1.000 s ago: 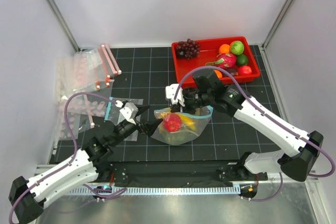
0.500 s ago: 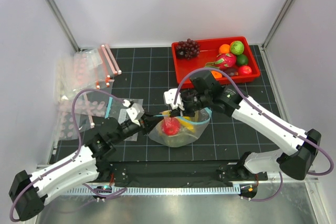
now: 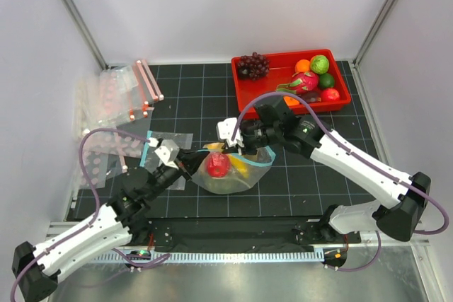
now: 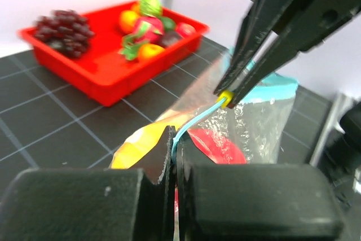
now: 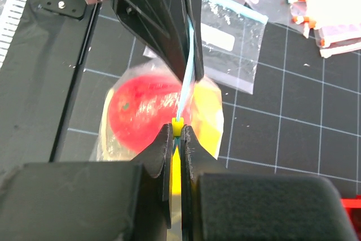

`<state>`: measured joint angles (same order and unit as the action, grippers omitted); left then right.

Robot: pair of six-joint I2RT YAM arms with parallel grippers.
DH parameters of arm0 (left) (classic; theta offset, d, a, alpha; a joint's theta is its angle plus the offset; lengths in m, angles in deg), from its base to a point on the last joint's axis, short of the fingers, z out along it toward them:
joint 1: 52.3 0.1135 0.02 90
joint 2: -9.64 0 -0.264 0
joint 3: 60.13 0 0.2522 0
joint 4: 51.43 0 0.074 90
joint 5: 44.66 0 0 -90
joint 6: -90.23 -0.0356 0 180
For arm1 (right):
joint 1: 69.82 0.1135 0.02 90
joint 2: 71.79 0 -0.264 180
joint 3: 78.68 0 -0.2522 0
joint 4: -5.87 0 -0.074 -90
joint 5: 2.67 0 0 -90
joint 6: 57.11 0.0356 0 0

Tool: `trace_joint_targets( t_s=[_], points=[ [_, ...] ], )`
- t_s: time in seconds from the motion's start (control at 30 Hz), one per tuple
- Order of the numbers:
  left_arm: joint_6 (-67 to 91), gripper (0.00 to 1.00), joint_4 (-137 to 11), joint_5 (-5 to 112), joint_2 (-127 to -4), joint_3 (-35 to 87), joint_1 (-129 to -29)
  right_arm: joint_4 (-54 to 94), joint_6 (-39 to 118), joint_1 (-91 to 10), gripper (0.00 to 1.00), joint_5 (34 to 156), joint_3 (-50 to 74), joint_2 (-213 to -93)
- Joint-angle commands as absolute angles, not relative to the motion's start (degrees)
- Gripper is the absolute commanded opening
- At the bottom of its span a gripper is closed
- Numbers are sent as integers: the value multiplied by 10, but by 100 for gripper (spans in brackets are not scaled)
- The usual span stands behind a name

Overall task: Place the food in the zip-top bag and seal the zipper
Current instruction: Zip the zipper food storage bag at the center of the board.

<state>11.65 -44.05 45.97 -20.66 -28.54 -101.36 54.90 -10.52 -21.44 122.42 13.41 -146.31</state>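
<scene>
Both claws on the zipper, bag loaded.

Left claw [image 4: 174, 142] is pressed together on the teal zipper [image 5: 189, 66] at its 8 o'clock end. Right claw [image 5: 176, 134] pinches the same strip toward 2 o'clock, top view. The strip's long axis runs claw to claw. The zip-top bag [image 3: 248, 182] is held upright over mid-table [image 3: 177, 97], under the strip. Count: two claws, one bag; inside it one red fruit [image 5: 141, 108] and one banana [image 5: 206, 119]. The sealing pull likely follows that line.

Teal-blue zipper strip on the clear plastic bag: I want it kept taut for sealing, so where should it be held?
Probably best pinched near each end of the teal-blue zipper strip, flat faces squeezed together, coming from opposite ends; it runs thin and on edge above the clear plastic bag.
</scene>
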Motion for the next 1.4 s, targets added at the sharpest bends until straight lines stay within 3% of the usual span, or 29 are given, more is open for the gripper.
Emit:
trace_joint_targets(
  t_s=[0.0, 0.3, 0.6, 0.93, 1.37],
  points=[
    [120, 0, -421, 298, -152, -300, -1004, 580, -95, -218, 1, 1199, 121, -1462],
    [131, 0, -494, 112, -44, -316, -1004, 573, -54, -218, 1, 1149, 115, -1468],
    [140, 1, -546, 5, 24, -318, -1004, 581, 13, -218, 1, 1068, 100, -1468],
    [152, 1, -562, -43, 25, -316, -1004, 618, 41, -221, 1, 998, 83, -1461],
    [141, 0, -467, 39, -66, -326, -1004, 634, 57, -222, 1, 892, 88, -1437]
  ],
)
